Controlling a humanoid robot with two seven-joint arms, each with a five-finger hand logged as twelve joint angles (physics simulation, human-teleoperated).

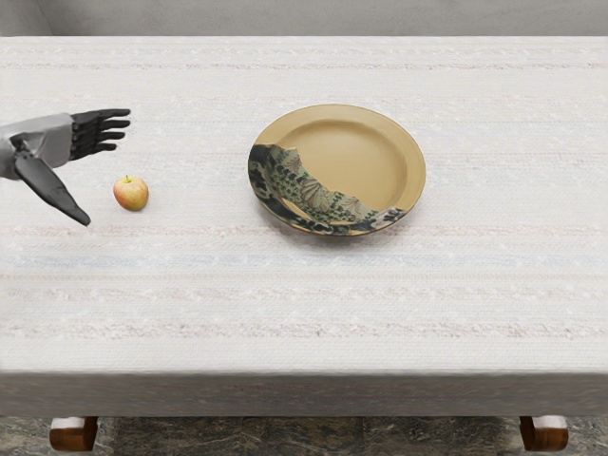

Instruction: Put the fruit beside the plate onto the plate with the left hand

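Observation:
A small red-yellow apple [131,193] lies on the tablecloth, well left of the plate. The ochre plate [351,152] with a dark green patterned band along its lower-left rim sits near the table's middle and holds nothing. My left hand [81,161] comes in from the left edge, just above and left of the apple, not touching it. Its fingers [103,131] are stretched out to the right and the thumb [52,190] points down-right; it is open and holds nothing.
A pale woven cloth covers the table [304,304], whose front edge runs across the lower part of the view. Wooden table feet [72,433] show below at left and right.

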